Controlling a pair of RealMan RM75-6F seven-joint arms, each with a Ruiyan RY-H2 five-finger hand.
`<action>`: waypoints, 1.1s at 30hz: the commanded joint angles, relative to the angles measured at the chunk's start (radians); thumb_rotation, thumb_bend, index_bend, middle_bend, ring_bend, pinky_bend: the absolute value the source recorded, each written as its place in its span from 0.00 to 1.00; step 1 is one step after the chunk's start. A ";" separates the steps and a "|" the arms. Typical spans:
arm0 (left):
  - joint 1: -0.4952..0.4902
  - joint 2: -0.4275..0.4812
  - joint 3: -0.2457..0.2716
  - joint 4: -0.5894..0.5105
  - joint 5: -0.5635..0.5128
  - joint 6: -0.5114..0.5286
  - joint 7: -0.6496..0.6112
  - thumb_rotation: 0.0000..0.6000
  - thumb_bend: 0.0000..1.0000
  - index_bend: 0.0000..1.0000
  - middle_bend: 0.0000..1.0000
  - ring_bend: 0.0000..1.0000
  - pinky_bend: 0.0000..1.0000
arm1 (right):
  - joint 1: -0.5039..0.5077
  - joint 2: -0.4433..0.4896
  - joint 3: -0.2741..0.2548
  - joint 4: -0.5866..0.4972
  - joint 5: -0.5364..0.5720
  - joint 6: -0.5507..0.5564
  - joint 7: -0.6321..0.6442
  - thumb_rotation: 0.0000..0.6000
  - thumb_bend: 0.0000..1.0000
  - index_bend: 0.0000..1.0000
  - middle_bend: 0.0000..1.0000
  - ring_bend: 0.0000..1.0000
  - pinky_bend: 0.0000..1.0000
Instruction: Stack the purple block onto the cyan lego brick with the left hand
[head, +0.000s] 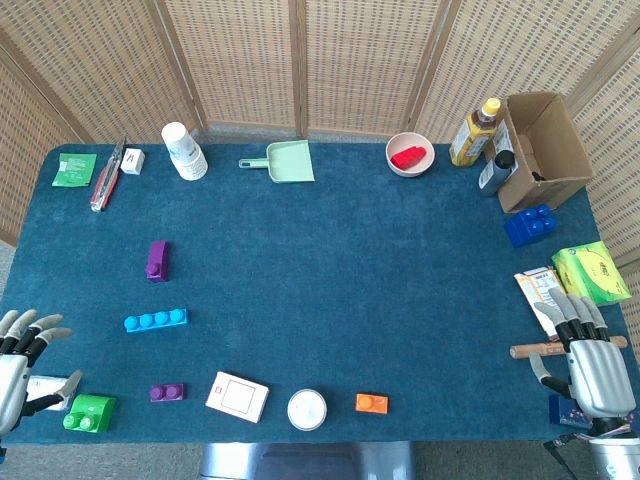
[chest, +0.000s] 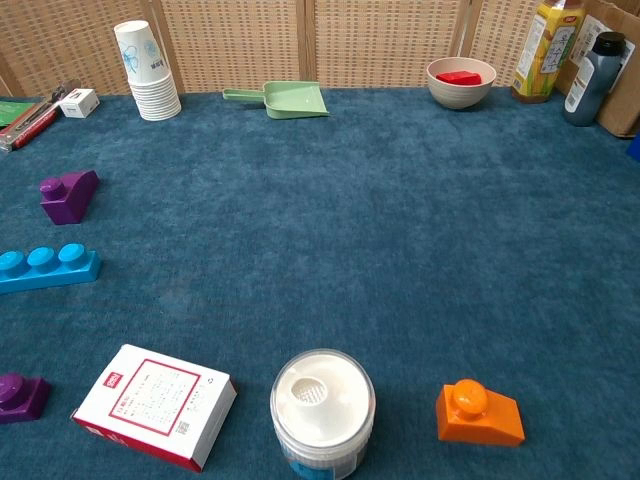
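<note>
A purple block (head: 157, 260) (chest: 68, 194) with one stud stands on the blue cloth at the left. Just in front of it lies the long cyan lego brick (head: 156, 320) (chest: 45, 267), apart from the block. A smaller, flat purple brick (head: 167, 392) (chest: 20, 395) sits nearer the front edge. My left hand (head: 20, 358) hovers at the table's front left corner, fingers spread and empty, well left of the cyan brick. At the front right my right hand (head: 590, 360) is also empty with fingers apart. Neither hand shows in the chest view.
A green brick (head: 90, 412), a white card box (head: 237, 396), a white jar (head: 307, 409) and an orange brick (head: 371, 403) line the front edge. Paper cups (head: 185, 150), a green dustpan (head: 285, 160), a bowl (head: 410, 153), bottles and a cardboard box (head: 545, 150) stand at the back.
</note>
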 joint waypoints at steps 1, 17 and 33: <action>-0.004 -0.004 -0.001 0.001 0.000 -0.008 0.004 0.87 0.33 0.30 0.23 0.12 0.00 | 0.000 -0.001 0.001 0.002 0.003 -0.001 0.000 0.98 0.37 0.18 0.09 0.00 0.03; -0.033 0.029 0.002 0.016 0.045 -0.040 -0.018 0.91 0.33 0.31 0.24 0.12 0.00 | -0.007 -0.006 0.003 0.025 0.007 0.009 0.029 0.98 0.37 0.18 0.09 0.00 0.03; -0.230 0.097 -0.005 0.274 0.185 -0.207 -0.253 1.00 0.33 0.23 0.25 0.14 0.00 | -0.027 0.013 0.001 0.017 0.021 0.025 0.039 0.98 0.37 0.18 0.09 0.00 0.03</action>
